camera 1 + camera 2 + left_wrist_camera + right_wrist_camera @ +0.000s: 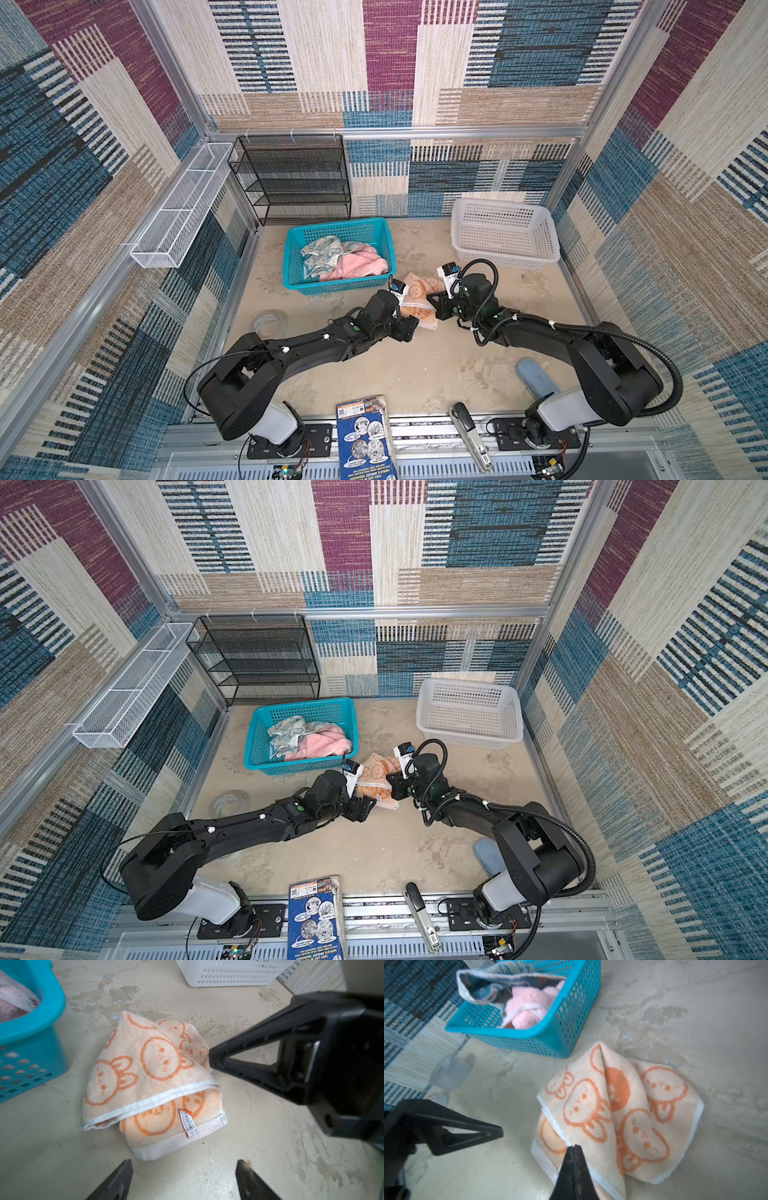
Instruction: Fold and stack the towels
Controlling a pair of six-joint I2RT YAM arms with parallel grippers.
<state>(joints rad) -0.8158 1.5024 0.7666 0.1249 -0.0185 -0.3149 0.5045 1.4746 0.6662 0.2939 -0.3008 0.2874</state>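
The orange towel lay loosely folded on the surface, just beside the teal basket that held the blue towel and pink towel. The left fingers stood released near its hem. The right fingers were clenched at its edge; whether they pinched cloth was unclear.

The orange towel is lying in the middle of the bench; the blue towel and pink towel are sitting crumpled in the teal basket.

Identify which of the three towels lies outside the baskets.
The orange rabbit-print towel, on the tabletop; the blue printed towel and pink towel lie in the teal basket.
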